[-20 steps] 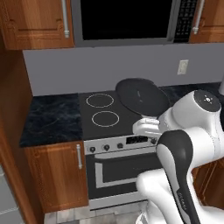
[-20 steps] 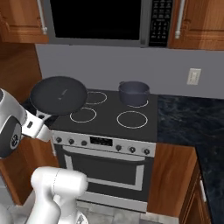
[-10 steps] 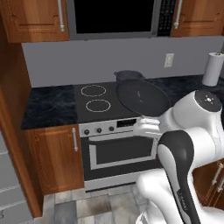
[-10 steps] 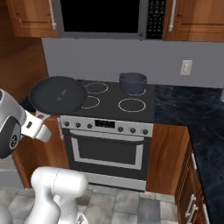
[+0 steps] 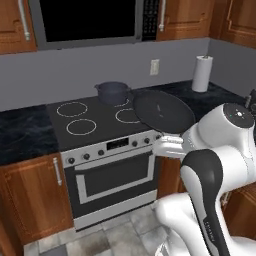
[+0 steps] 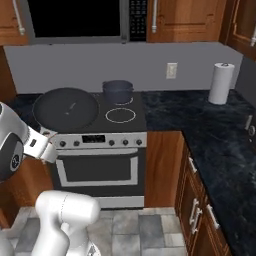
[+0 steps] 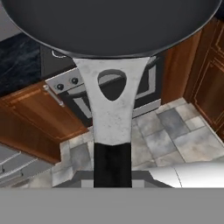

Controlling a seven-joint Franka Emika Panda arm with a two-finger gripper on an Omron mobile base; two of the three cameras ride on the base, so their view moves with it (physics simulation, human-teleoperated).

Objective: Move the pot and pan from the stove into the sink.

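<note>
Simulated kitchen with wooden cabinets, a grey back wall, a tiled floor and a dark marbled countertop beside the stove (image 6: 100,142). The jaws appear clamped on the handle (image 7: 112,118) of the pan (image 5: 162,111), although the fingertips themselves are hidden beneath it in the hand view. The pan is held in the air, roughly level, in front of the stove and above its front edge. The pot (image 6: 118,92) stands on a rear burner, well apart from the pan.

Handling, as a judgement: the pan is rigid and probably moderately heavy, and a hold on the end of its short handle leaves the wide disc hanging far out, so it may tip or twist if swung fast. The pot is likely heavier and offers only two small loop handles or its rim.

The hand view best shows the hanging hole in the handle. The base views alone show the pot, a paper towel roll (image 6: 221,83) and the microwave (image 5: 90,21).
</note>
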